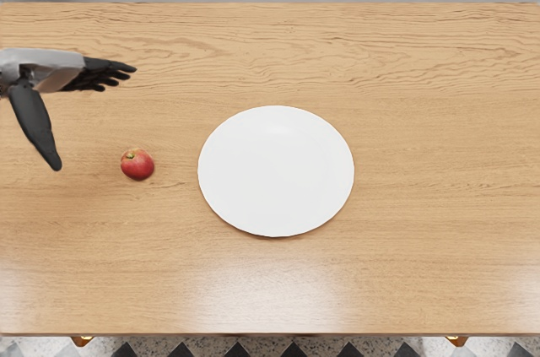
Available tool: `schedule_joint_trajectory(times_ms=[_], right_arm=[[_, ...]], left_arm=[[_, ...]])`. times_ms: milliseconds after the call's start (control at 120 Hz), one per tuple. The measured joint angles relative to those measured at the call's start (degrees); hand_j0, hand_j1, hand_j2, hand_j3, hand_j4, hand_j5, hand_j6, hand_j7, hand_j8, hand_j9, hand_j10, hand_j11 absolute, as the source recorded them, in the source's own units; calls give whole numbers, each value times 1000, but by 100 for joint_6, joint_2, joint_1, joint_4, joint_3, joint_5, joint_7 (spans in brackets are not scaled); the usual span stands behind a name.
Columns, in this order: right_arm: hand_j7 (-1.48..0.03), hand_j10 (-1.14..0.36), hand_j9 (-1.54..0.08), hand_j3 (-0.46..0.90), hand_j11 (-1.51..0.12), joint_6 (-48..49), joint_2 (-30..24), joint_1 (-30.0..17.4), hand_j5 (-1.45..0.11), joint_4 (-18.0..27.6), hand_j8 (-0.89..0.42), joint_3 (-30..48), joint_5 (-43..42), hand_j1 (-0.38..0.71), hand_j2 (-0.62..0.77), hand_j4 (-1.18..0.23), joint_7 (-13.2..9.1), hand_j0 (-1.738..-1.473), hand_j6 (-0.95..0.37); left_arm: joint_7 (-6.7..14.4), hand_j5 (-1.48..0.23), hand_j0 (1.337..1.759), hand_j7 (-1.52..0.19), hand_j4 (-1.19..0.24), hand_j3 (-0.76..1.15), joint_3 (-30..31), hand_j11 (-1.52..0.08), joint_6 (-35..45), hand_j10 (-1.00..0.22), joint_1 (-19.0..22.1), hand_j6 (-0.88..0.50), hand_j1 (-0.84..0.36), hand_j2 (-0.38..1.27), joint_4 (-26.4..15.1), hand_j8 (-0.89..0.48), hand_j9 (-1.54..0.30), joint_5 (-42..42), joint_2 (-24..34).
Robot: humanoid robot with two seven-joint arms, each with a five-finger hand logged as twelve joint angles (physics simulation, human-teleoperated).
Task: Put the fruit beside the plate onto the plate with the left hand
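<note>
Apple (137,164), red with a yellowish patch, is lying on the wooden table (422,62), left of centre. Starting at the far left, we are holding our left hand (97,76) over the table with its dark fingers (122,67) stretched out loosely and gripping nothing. It is sitting up and left of the fruit, apart from it. Moving right, the apple is resting near the left rim of the round white plate (276,171) without touching it. The plate is sitting in the middle of the table.
</note>
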Motion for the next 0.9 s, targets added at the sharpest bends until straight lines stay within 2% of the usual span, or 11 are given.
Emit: schedule_joint_trajectory(times_ms=[133, 233, 283, 350, 392, 442, 508, 583, 650, 750, 900], right_arm=[[-20, -15, -20, 0, -20, 0, 0, -5, -20, -5, -15, 13, 8, -331, -3, -15, 0, -1658, -15], [-20, -15, -20, 0, -20, 0, 0, -1, -20, -6, -15, 9, 10, -331, -3, -15, 0, -1658, -15], [-20, -15, -20, 0, -20, 0, 0, 2, -20, -6, -15, 8, 11, -331, -3, -15, 0, -1658, -15], [-20, -15, -20, 0, -20, 0, 0, 6, -20, -6, -15, 8, 11, -331, -3, -15, 0, -1658, -15], [-20, -15, -20, 0, -20, 0, 0, 8, -20, -6, -15, 7, 10, -331, -3, -15, 0, -1658, -15], [-20, -15, -20, 0, -20, 0, 0, 9, -20, -6, -15, 7, 10, -331, -3, -15, 0, -1658, -15], [-20, -15, -20, 0, -20, 0, 0, 10, -20, -6, -15, 7, 8, -331, -3, -15, 0, -1658, -15], [-20, -15, -20, 0, -20, 0, 0, 11, -20, -6, -15, 7, 6, -331, -3, -15, 0, -1658, -15], [-20, -15, -20, 0, -20, 0, 0, 14, -20, -6, -15, 4, 5, -331, -3, -15, 0, -1658, -15], [-20, -15, -20, 0, -20, 0, 0, 18, -20, -6, -15, 4, 4, -331, -3, -15, 0, -1658, -15], [-20, -15, -20, 0, -20, 0, 0, 24, -20, -6, -15, 4, 3, -331, -3, -15, 0, -1658, -15]], left_arm=[[-116, -1, 1658, -1, -7, 0, -5, 0, 0, -6, 0, -8, 349, 1, -16, -8, 0, -6, 0], [-87, -1, 1658, -1, -7, 0, -10, 0, 0, -6, -14, -8, 349, 1, -20, -8, 0, -50, -9], [350, -1, 1658, -1, -7, 0, -85, 0, 0, -6, -48, -8, 349, 1, -59, -8, 0, -104, -84], [1425, -1, 1658, -1, -7, 0, -319, 0, 0, -6, -53, -8, 349, 1, -252, -8, 0, -201, -313], [1931, -1, 1658, -1, -8, 0, -438, 0, -1, -7, -118, -9, 349, 1, -432, -9, 0, -240, -423], [2322, -1, 1658, -1, -7, 0, -551, 0, 0, -6, -245, -8, 349, 0, -745, -8, 0, -258, -439], [2623, -1, 1658, -1, -6, 0, -680, 0, 57, -6, -280, -8, 349, 0, -1179, -7, 0, -229, -436], [2795, -1, 1658, 0, -6, 0, -750, 0, 276, -5, -241, -7, 349, 0, -1506, -6, 0, -30, -613], [2872, -1, 1658, 0, -6, 0, -707, 0, 758, -5, -66, -7, 349, 0, -1646, -6, 0, 604, -1038], [2925, -1, 1658, 0, -5, 0, -633, 0, 1465, -4, 180, -6, 349, 1, -1745, -6, 0, 1327, -1037], [2950, -1, 1658, -1, -5, 0, -573, 0, 1910, -5, 541, -7, 349, 1, -1801, -6, 0, 1918, -1148]])
